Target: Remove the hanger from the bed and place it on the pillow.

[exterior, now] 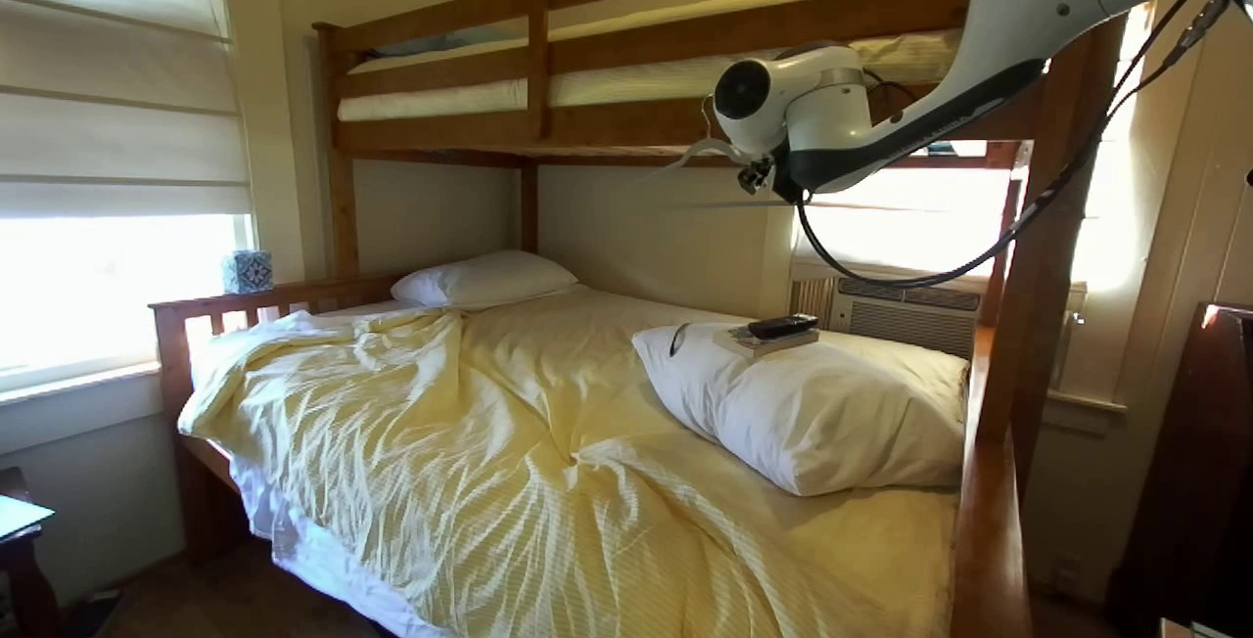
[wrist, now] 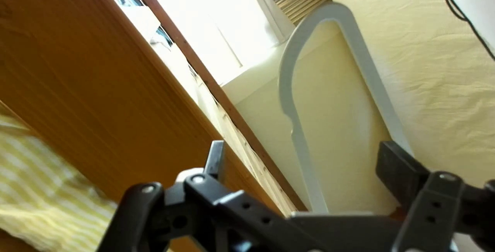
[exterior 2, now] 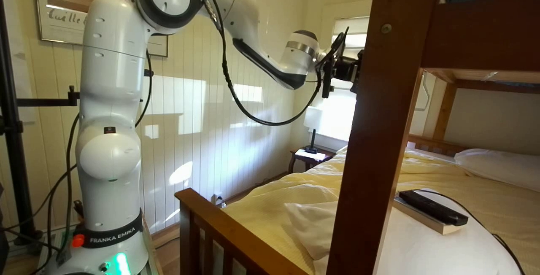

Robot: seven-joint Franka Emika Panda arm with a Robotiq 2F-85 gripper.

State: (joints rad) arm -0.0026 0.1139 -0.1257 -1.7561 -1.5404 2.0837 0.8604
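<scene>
From where I stood, the black two-finger gripper (wrist: 301, 155) had its fingers (wrist: 400, 171) spread wide, clamping nothing. Directly ahead, seen in the gap between them, was the thin, pale-grey hanger (wrist: 372, 79), rounded end pointing away from the gripper; its depth within the gap could not be told. In an exterior view it apparently hung from the upper rail (exterior: 626, 125) of the brown wooden bunk bed (exterior: 539, 61), long axis about level, reaching left of the gripper. One finger overlapped the rail in the wrist view, so clearance there appeared tight; open room lay below. Farther down and right lay the plump white rectangular pillow (exterior: 803, 413), bearing a thin book (exterior: 759, 345) and black handset (exterior: 783, 326).
</scene>
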